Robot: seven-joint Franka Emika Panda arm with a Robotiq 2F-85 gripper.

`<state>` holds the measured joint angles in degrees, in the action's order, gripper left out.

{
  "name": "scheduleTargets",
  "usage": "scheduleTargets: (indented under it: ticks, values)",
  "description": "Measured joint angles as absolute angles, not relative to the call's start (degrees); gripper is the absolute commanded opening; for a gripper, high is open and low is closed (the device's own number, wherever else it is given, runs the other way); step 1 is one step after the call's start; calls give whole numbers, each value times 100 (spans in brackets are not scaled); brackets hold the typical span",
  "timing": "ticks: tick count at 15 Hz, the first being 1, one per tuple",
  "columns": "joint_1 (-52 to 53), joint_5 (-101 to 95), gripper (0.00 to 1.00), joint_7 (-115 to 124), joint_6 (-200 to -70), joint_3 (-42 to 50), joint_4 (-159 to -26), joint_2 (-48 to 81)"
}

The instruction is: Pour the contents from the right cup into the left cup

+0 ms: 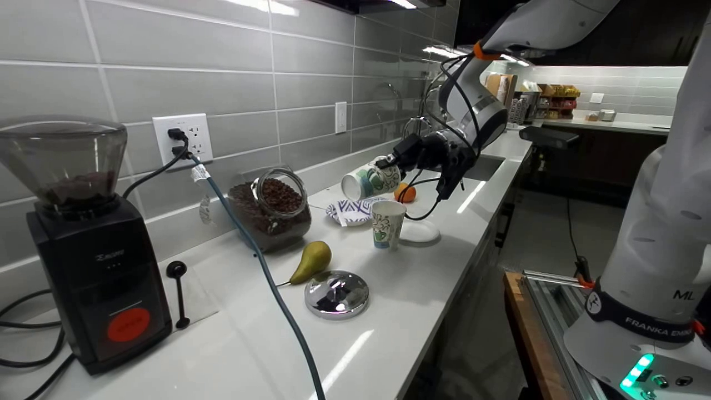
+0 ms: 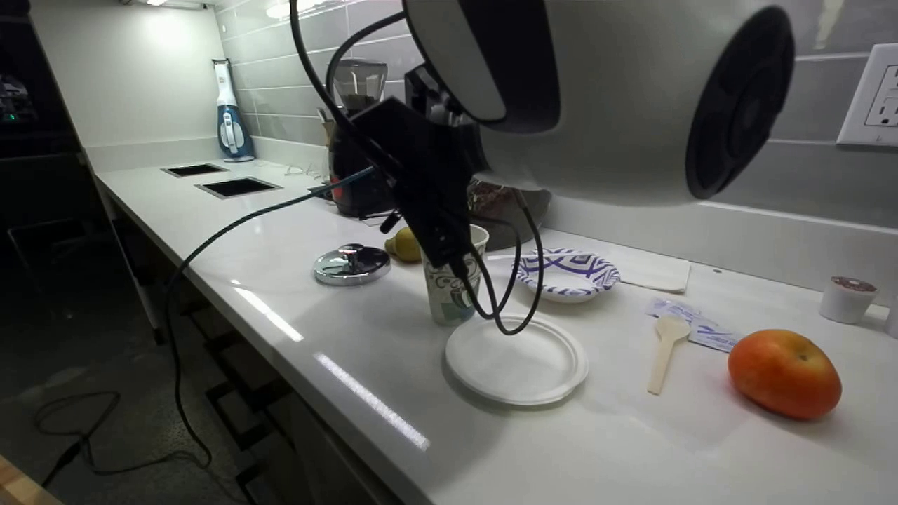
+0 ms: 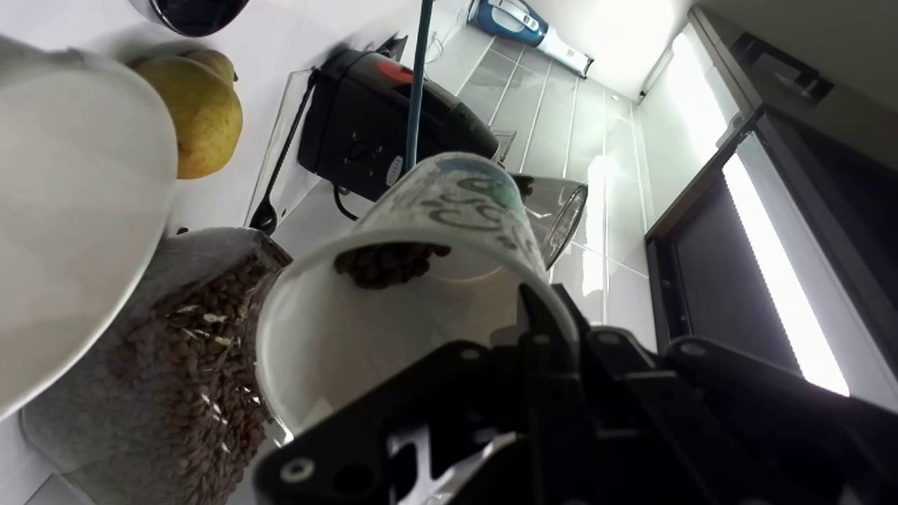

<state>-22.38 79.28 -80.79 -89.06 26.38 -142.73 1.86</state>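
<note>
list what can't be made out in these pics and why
Standing cup: wrist view's left edge cuts off part.
Held cup: hidden behind the arm in an exterior view.
Beans in the held cup: partly behind its rim, wrist view.
Wrapper: print too small in an exterior view.

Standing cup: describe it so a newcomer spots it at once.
Along the grey tiled wall runs a white counter; on it lies a flat white plate. Beside that plate is the standing cup. Its look-alike, the tilted cup, is held in the gripper; this one stands upright.
</note>
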Motion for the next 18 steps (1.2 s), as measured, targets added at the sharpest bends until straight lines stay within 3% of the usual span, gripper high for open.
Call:
scheduleTargets:
  ticks: [18]
  values:
    - [-2316,8341,1,-8077,-8212,2615,-14134,574]
